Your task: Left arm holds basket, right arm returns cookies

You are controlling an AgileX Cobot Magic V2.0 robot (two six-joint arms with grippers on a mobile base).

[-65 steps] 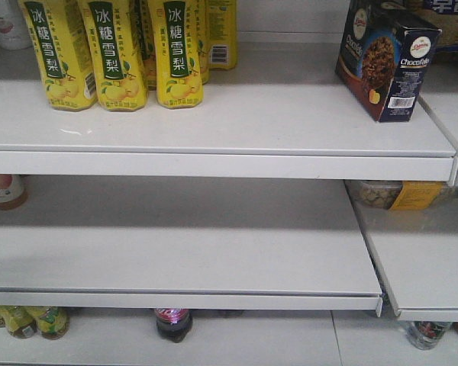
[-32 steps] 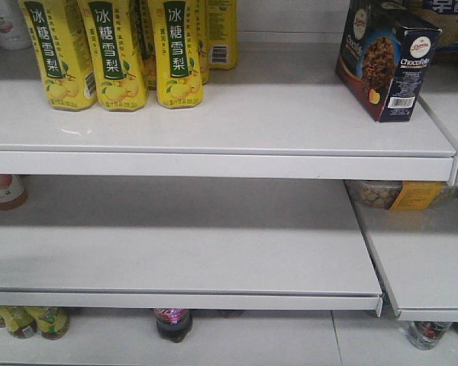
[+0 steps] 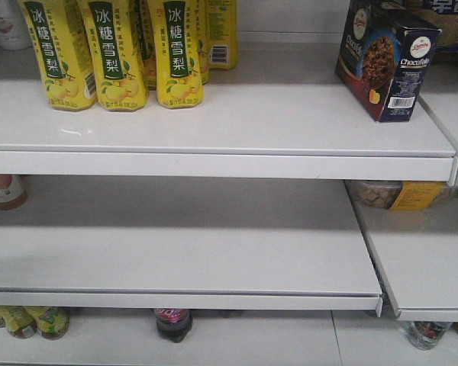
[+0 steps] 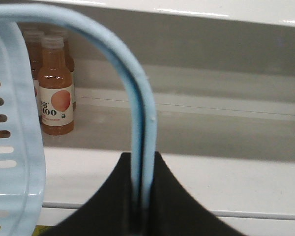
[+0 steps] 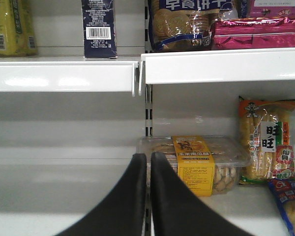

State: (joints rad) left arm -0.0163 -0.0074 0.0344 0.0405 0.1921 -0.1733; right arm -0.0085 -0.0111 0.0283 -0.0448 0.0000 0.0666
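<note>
Nothing has moved: your left pincer point(image 4: 140, 216) grips the basket point(image 4: 14, 147) handle; right pincer point(image 5: 148, 167), closed empty, sits below the cookies point(image 5: 99, 27).

The cookies point(image 3: 385, 62) stand on the top counter point(image 3: 252, 122), right of the bottles point(image 3: 114, 53), above my right claw point(image 5: 148, 169).
</note>
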